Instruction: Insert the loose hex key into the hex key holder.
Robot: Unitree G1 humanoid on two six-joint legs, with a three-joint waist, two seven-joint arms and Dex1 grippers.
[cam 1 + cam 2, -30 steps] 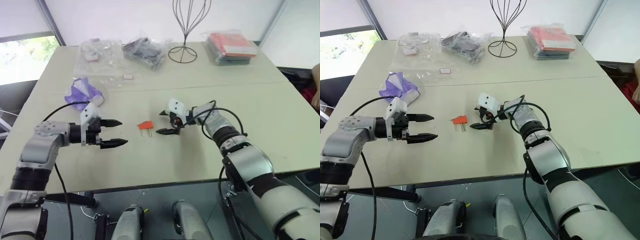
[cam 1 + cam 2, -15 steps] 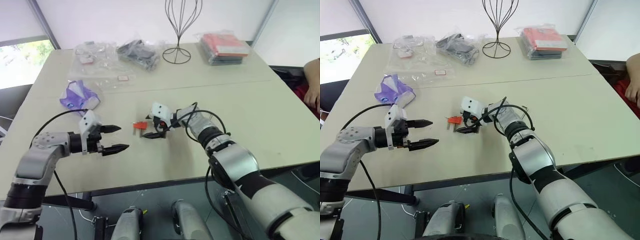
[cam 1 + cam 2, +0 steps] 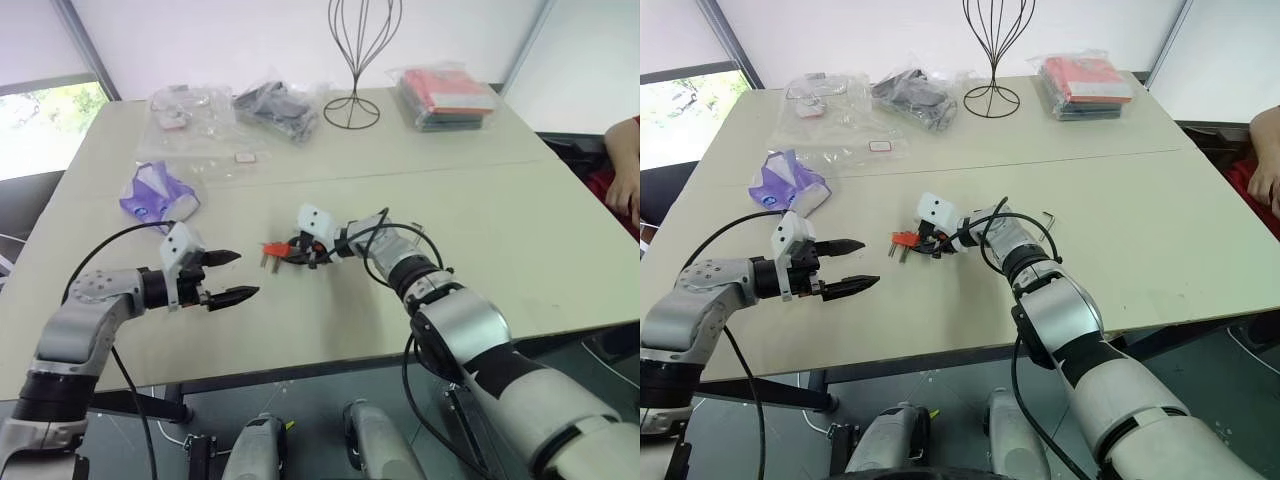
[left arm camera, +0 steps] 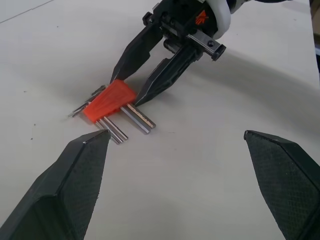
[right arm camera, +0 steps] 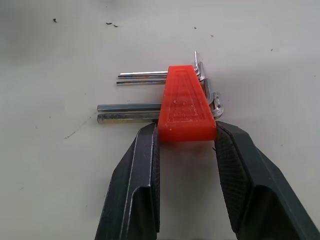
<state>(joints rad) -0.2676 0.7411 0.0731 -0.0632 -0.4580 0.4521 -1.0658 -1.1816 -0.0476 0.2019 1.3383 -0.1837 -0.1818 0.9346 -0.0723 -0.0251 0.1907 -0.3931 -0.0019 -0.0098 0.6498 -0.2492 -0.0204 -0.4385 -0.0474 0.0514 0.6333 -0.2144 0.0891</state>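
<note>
Black fingers spread wide and holding nothing: that is your left pincer [image 3: 240, 275], hovering just above the tabletop [image 3: 300, 330] on the near side, aimed towards the orange holder [image 5: 187, 112] but apart from it.

A little further out, the holder lies flat on the tabletop with its set of keys poking out both ways. Your right pincer [image 5: 186, 132] is closed on the holder's wide end, one pad against each side. The holder looks not yet lifted.

Beyond that, close beside your right forearm, lies a thin bent rod that I take to be the loose key [image 3: 1048, 216]. It is small, so I can't make out how it is turned. Neither pincer touches it.

So you are early in the job, as I judge it: the holder is gripped and that is all. Still left are picking up the loose key, most likely with your free left pincer, lining its end up with an empty slot, and pushing it in.

On the left of the table sits a purple bag [image 3: 158, 190], and at the far edge clear plastic packets [image 3: 200, 120], a wire stand [image 3: 355, 105] and a red pack [image 3: 445, 92], all well away from the work.
</note>
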